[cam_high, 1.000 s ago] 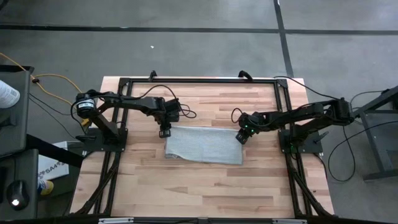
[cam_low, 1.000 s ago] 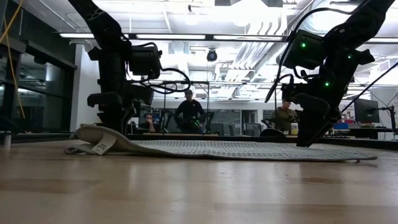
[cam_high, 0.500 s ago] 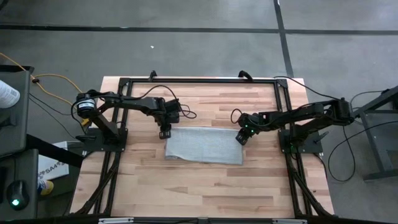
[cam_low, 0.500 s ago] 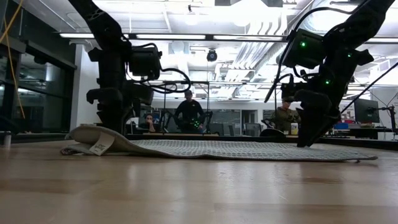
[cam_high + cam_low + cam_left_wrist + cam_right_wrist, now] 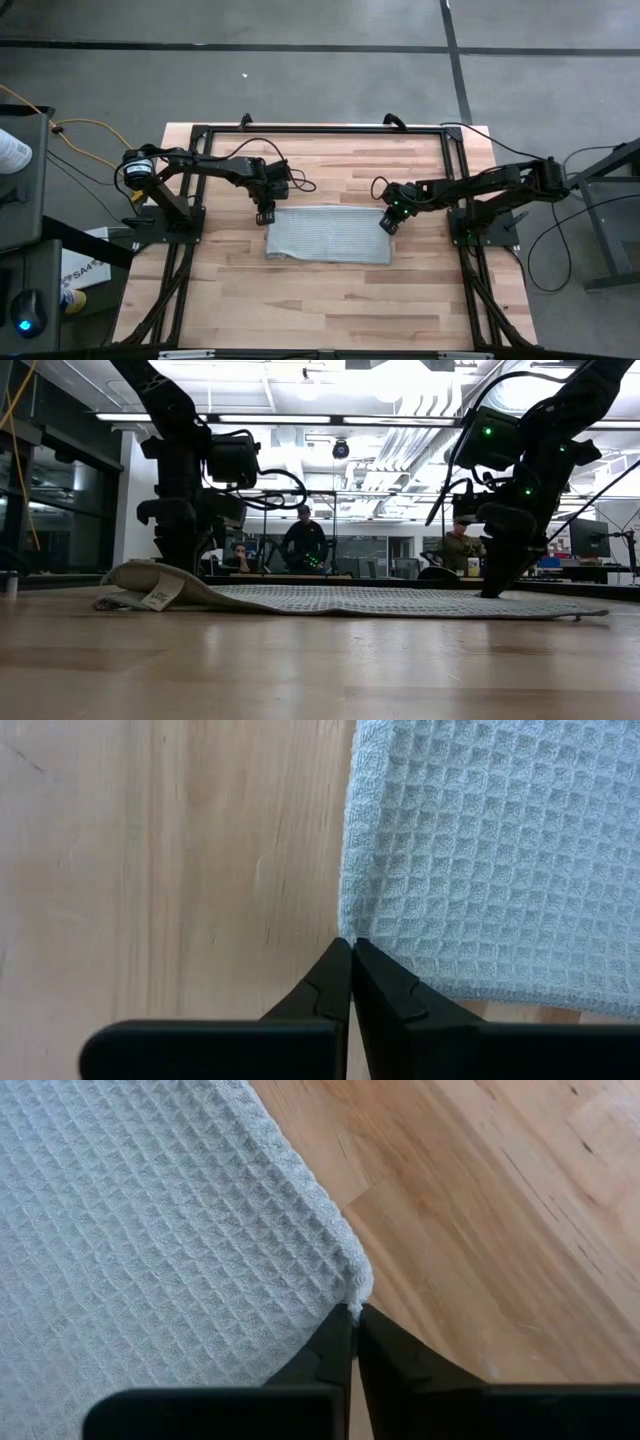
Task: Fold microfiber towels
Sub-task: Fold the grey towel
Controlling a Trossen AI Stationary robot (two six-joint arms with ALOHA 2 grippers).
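Grey-blue waffle-weave microfiber towel [image 5: 328,234] lies flat; left gripper [image 5: 265,214] and right gripper [image 5: 388,224] each pinch a far corner, ready to fold it toward the near edge.

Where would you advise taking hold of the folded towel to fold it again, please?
Probably by the two far corners of the towel, coming down from above. It lies flat as a long strip, and the left end effector and right end effector each pinch one.
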